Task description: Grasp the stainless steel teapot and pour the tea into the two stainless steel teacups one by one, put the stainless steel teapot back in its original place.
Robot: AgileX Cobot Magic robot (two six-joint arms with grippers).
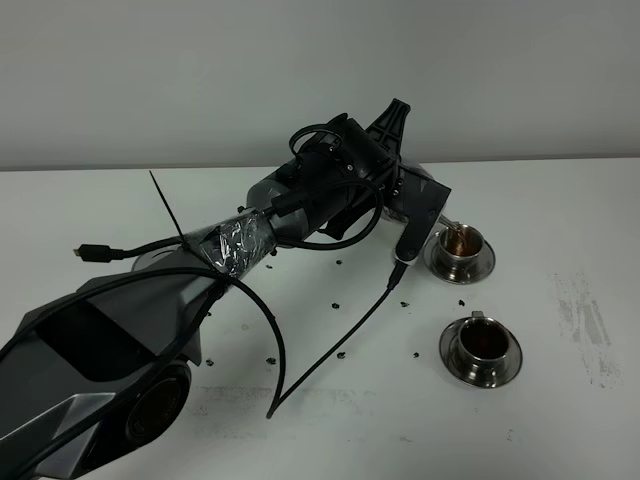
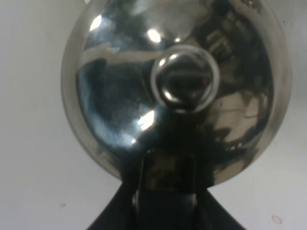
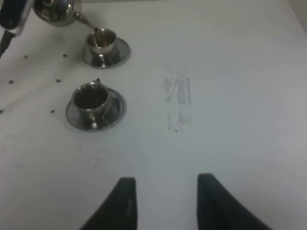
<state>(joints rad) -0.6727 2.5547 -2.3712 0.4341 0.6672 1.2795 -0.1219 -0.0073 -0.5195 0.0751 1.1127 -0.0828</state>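
The stainless steel teapot (image 2: 177, 81) fills the left wrist view from above, knobbed lid facing the camera. My left gripper (image 2: 165, 194) is shut on its loop handle. In the right wrist view the teapot (image 3: 55, 12) is tilted, its spout over the far teacup (image 3: 103, 42), with a thin stream of tea (image 3: 97, 37) running in. The near teacup (image 3: 91, 100) holds dark tea on its saucer. From above, the far teacup (image 1: 462, 245) and near teacup (image 1: 482, 342) stand right of the left arm, which hides most of the pot. My right gripper (image 3: 163, 191) hovers over bare table, open and holding nothing.
Small black specks (image 1: 335, 302) are scattered on the white table around the cups. A loose black cable (image 1: 350, 330) hangs from the left arm across the table. A grey scuff mark (image 3: 177, 96) lies to the right of the cups.
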